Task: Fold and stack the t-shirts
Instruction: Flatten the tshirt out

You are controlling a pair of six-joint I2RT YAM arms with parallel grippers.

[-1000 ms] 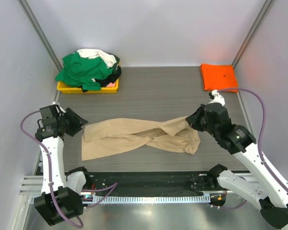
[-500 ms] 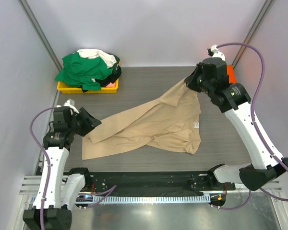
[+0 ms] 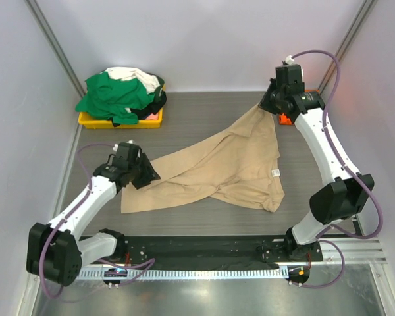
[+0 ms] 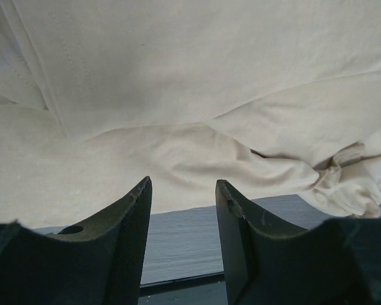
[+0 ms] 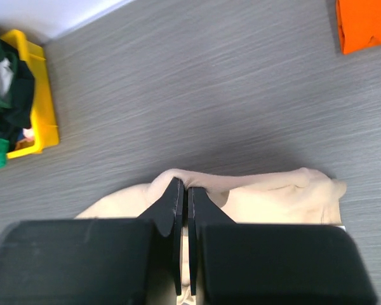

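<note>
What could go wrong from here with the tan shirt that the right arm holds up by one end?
The right gripper is shut on just a thin fold of the tan shirt, so it may slip out. The left gripper is open, gripping nothing, so the whole shirt could drag across the table instead of spreading. The raised end is close to the folded orange shirt and might brush it.
</note>
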